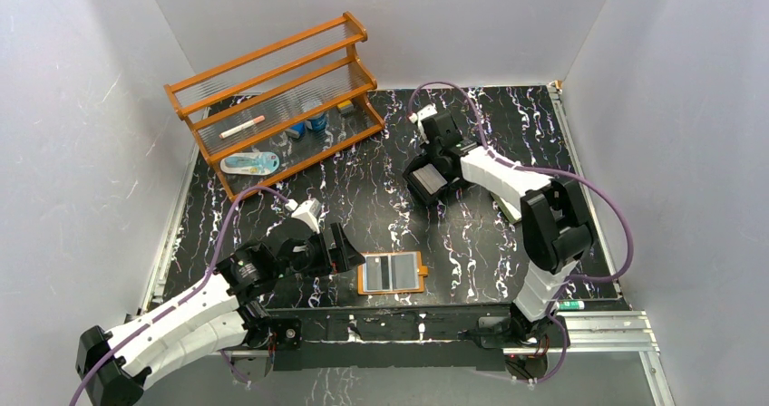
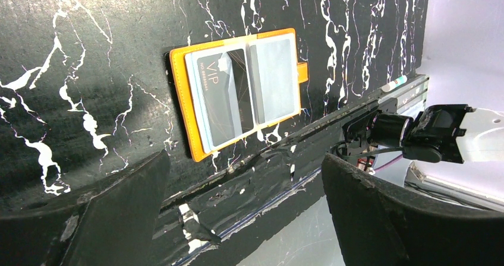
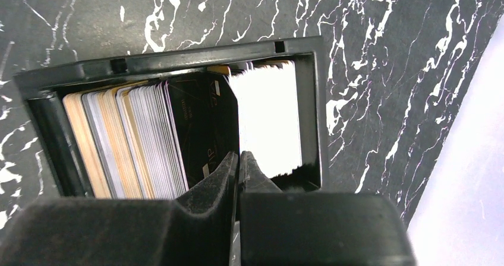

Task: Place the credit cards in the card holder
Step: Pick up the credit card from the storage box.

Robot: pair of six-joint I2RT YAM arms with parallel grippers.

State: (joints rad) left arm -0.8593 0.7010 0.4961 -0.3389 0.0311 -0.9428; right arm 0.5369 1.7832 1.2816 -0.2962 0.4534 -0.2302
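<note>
The card holder (image 1: 392, 275) lies open near the table's front edge, orange-tan with clear sleeves. In the left wrist view the card holder (image 2: 184, 108) has a black VIP card (image 2: 226, 88) in one sleeve. My left gripper (image 1: 337, 247) hovers just left of it, open and empty (image 2: 246, 165). Further back, my right gripper (image 1: 433, 169) reaches down into a black tray (image 1: 413, 191). The credit cards (image 3: 136, 135) stand edge-on in that tray (image 3: 178, 64). My right gripper (image 3: 239, 154) is shut on the edge of a black credit card (image 3: 202, 117), next to a white card (image 3: 267, 117).
An orange shelf rack (image 1: 281, 89) with small items stands at the back left. White walls enclose the table on three sides. A metal rail (image 1: 598, 320) runs along the near edge, with a pen-like object (image 1: 571, 304) lying by it.
</note>
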